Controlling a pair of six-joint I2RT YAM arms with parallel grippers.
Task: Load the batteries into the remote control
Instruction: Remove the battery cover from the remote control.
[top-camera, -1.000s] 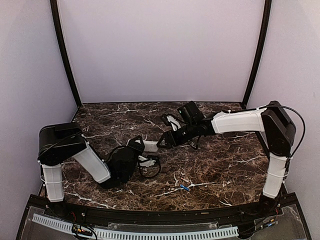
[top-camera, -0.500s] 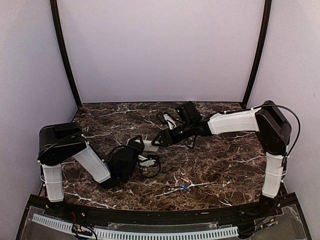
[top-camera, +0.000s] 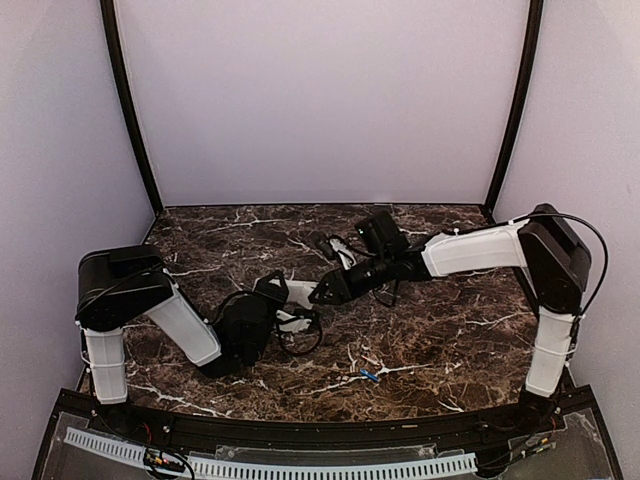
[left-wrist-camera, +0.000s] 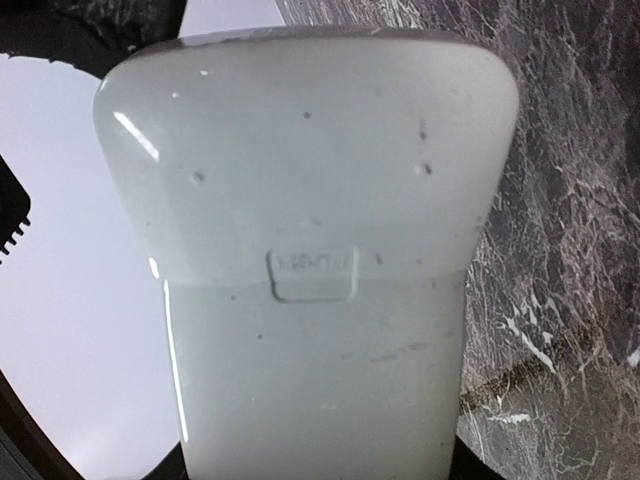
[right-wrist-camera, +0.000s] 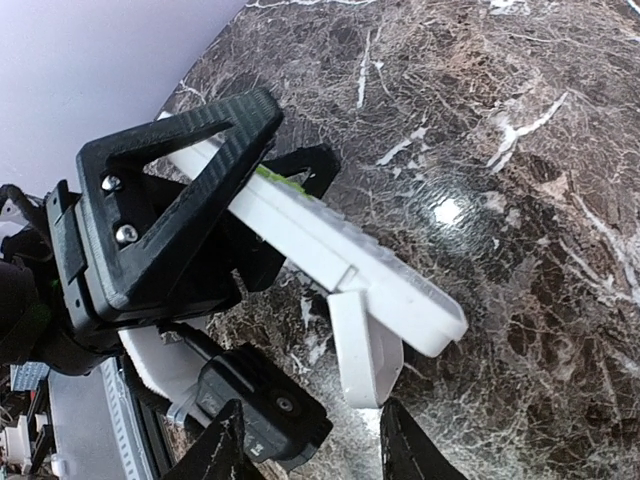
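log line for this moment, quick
left tool: grips remote control | right tool: open beside hanging cover | battery: on table

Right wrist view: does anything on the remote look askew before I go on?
Yes. A thin white cover hangs tilted off the remote control, apparently joined at one end only, not flush. In the top view one battery lies alone on the table.
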